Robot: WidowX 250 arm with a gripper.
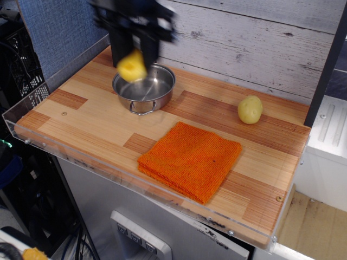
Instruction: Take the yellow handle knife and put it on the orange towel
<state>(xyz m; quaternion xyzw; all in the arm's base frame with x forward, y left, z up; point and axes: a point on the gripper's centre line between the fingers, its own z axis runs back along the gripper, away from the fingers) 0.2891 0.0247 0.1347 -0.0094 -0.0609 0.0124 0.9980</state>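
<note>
Knife aloft over the pot!
Blurred gripper [135, 40] clamps the knife [132, 67], yellow handle hanging above the pot [144, 86]; the towel [190, 158] lies at 5 o'clock from it on the tabletop [92, 127].

Bright yellow handle on the yellow handle knife [132, 67], black tool [135, 33] (blurred); ribbed orange towel [190, 159] at five o'clock, shiny silver pot [144, 86], pale yellow potato [250, 109], striped light-and-reddish wood tabletop [87, 124].
</note>
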